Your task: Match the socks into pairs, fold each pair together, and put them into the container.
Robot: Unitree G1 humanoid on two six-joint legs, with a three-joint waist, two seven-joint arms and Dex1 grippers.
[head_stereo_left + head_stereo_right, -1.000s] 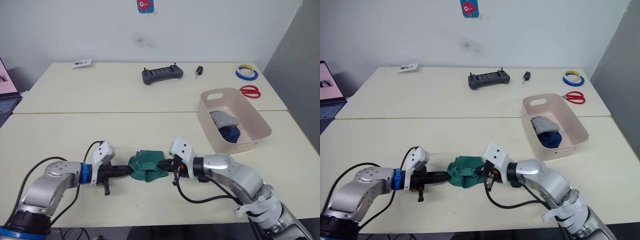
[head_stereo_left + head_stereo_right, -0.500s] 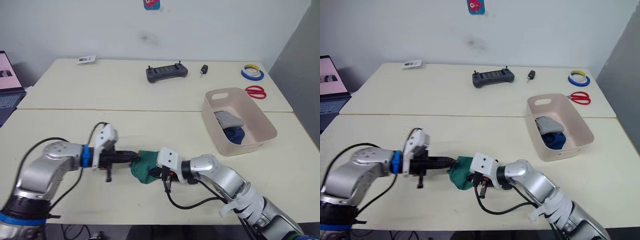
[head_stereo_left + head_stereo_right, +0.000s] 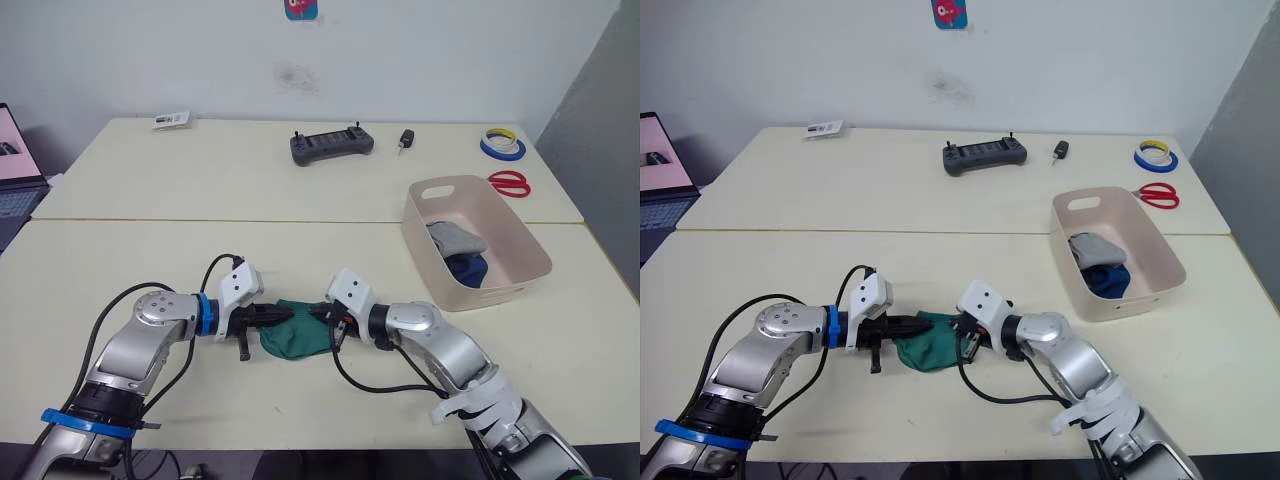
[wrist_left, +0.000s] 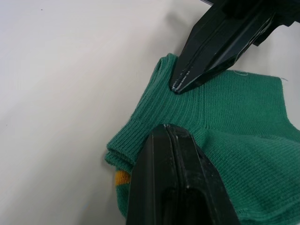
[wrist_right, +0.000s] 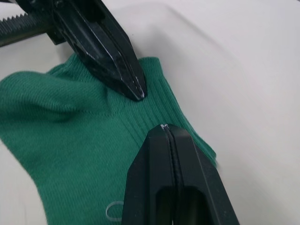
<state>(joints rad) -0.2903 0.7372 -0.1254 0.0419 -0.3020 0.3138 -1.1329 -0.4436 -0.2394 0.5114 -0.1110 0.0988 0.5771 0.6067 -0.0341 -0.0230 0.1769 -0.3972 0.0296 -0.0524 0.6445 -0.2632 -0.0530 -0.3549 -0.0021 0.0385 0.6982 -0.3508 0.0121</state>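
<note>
The green socks (image 3: 296,338) lie bunched as one bundle on the near table, with yellowish trim (image 4: 121,178) showing at one edge. My left gripper (image 3: 268,316) reaches in from the left and is shut, pinching the ribbed cuff. From the right, my right gripper (image 3: 320,317) is shut on the same cuff, its tip a few centimetres from the left one. The right wrist view shows both tips on the cuff of the green socks (image 5: 70,136). The pink-beige container (image 3: 420,192) stands at the right and holds a grey sock (image 3: 452,237) and a dark blue sock (image 3: 466,268).
On the far table lie a black controller (image 3: 331,146), a key fob (image 3: 403,141), tape rolls (image 3: 499,146), red scissors (image 3: 508,182) and a small card (image 3: 168,121). A laptop (image 3: 12,160) sits at the left edge. A seam runs between the two tables.
The camera view has shifted. The green socks are still bunched between the grippers. Both gripper tips now meet at the cuff, closer together than before.
</note>
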